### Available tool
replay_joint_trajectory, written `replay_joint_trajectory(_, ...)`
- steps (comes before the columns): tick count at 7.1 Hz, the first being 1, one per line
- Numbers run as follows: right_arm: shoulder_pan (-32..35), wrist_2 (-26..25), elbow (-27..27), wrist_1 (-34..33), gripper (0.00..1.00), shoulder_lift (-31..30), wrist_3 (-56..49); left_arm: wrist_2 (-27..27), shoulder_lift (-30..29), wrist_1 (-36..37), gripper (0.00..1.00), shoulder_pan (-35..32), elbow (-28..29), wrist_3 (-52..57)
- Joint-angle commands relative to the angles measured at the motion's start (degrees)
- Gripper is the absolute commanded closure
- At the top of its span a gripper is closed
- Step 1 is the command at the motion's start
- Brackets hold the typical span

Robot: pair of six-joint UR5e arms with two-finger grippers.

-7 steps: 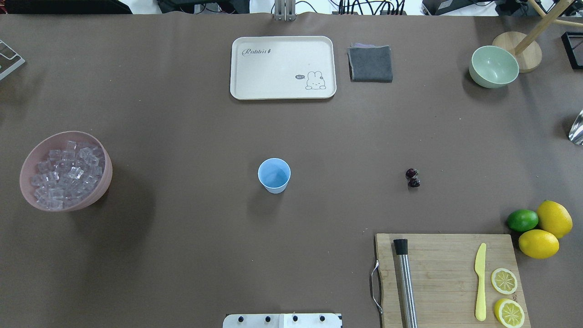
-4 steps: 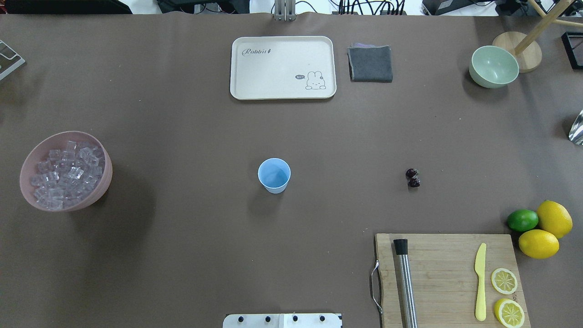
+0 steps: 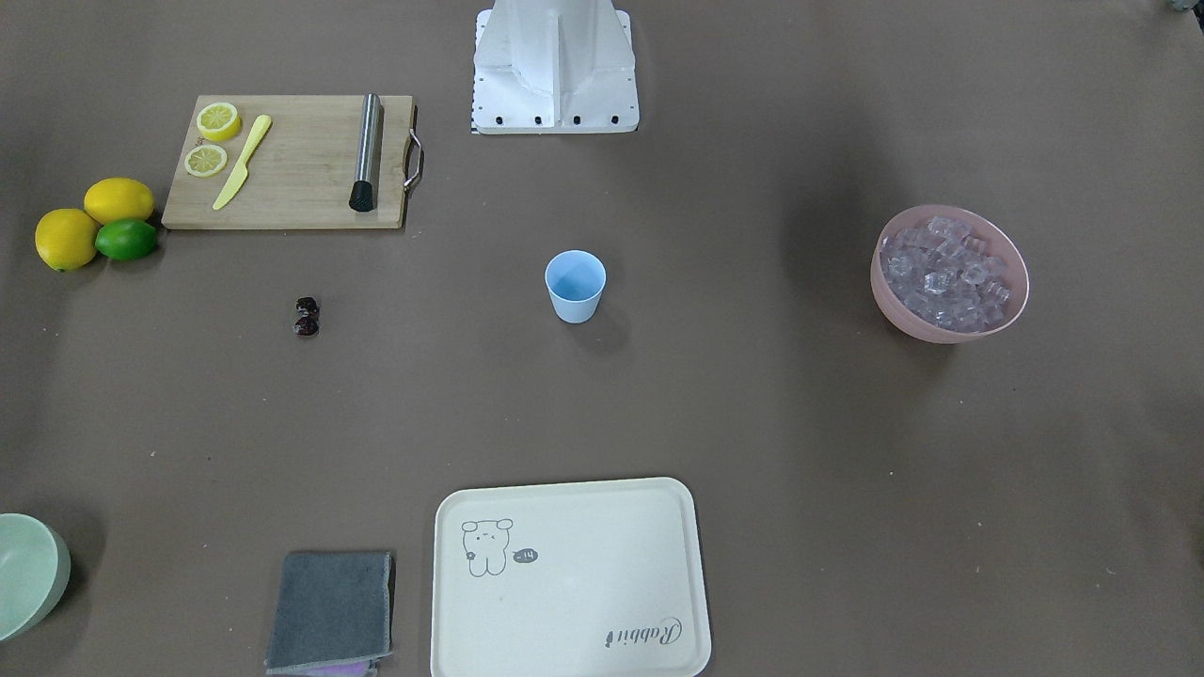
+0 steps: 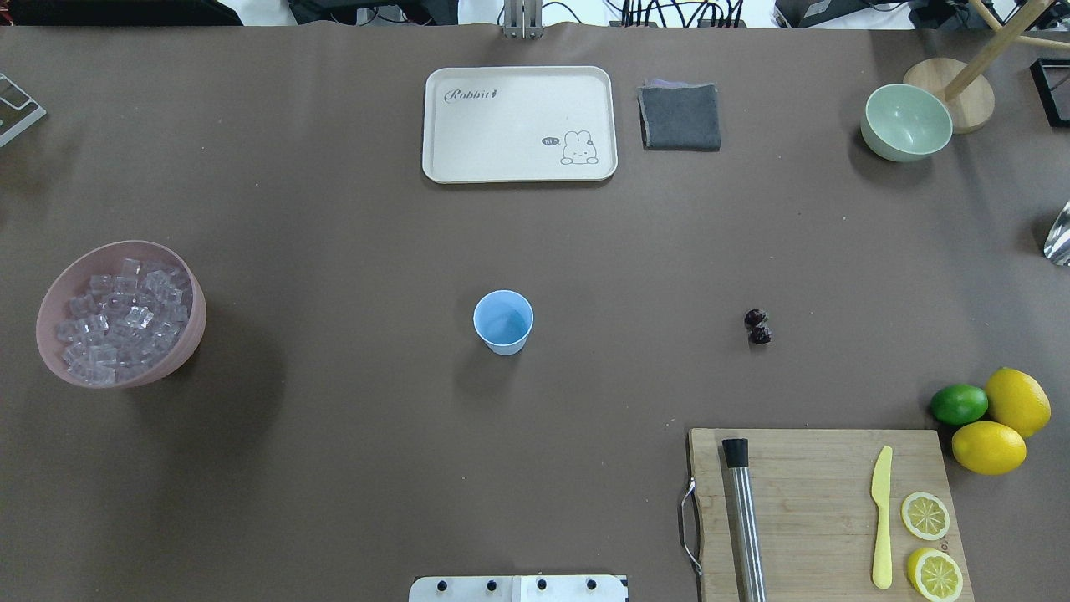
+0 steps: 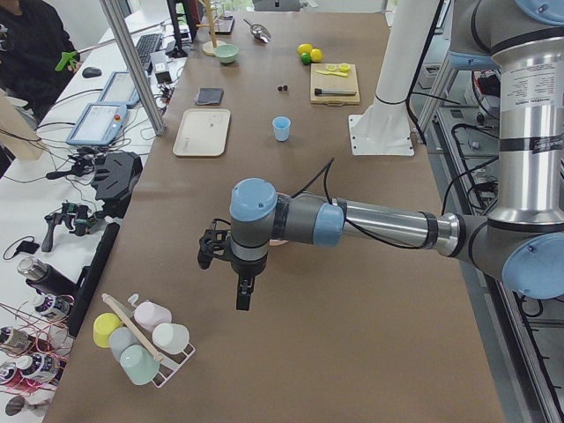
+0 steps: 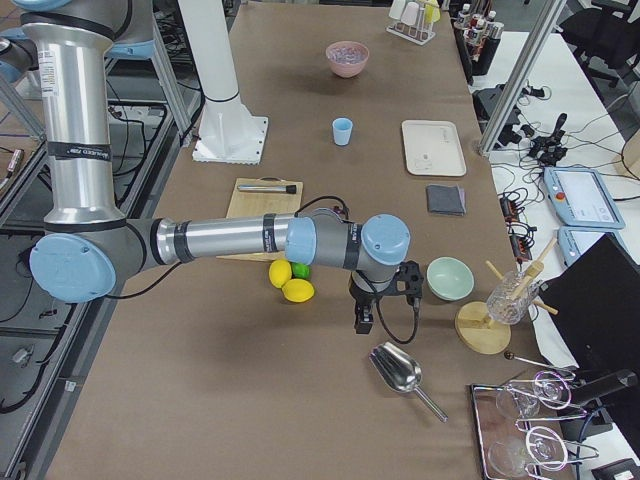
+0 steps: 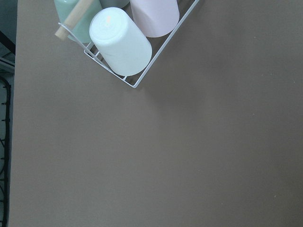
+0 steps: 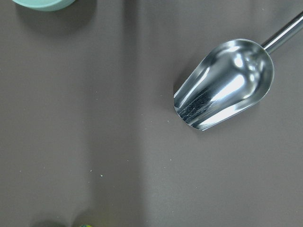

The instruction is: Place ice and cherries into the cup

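The light blue cup [image 4: 502, 322] stands upright and empty mid-table; it also shows in the front view [image 3: 575, 286]. The dark cherries [image 4: 758, 327] lie as a pair to its right on the table. The ice [image 4: 121, 318] fills a pink bowl [image 4: 194, 334] at the far left. My left gripper [image 5: 242, 295] shows only in the exterior left view, hanging over bare table near a cup rack; I cannot tell whether it is open. My right gripper [image 6: 363, 322] shows only in the exterior right view, above the table near a metal scoop; I cannot tell its state.
A metal scoop [image 8: 225, 85] lies under the right wrist. A wire rack of cups [image 7: 122, 40] lies under the left wrist. A cutting board [image 4: 823, 510] with knife, muddler and lemon slices, lemons and a lime [image 4: 959, 404], a tray [image 4: 519, 124], a cloth [image 4: 680, 116] and a green bowl [image 4: 906, 122] surround the middle.
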Motion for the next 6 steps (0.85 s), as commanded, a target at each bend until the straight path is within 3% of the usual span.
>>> replay_joint_trajectory(1, 0.00, 0.81, 0.33, -0.03, 0.00, -0.12, 0.00, -0.09, -0.04, -0.03, 0.02, 0.00, -0.34, -0.07)
replay_joint_trajectory(3, 0.00, 1.00, 0.33, -0.03, 0.00, -0.21, 0.00, -0.78, -0.04, -0.38, 0.02, 0.00, -0.61, -0.15)
replay_joint_trajectory(5, 0.00, 0.91, 2.08, -0.03, 0.00, -0.65, 0.17, -6.04, -1.43, -1.34, 0.02, 0.44, -0.78, -0.42)
replay_joint_trajectory(6, 0.17, 1.00, 2.70, -0.12, 0.00, -0.74, 0.18, -6.06, -1.88, -3.00, 0.02, 1.57, -0.44, -0.77)
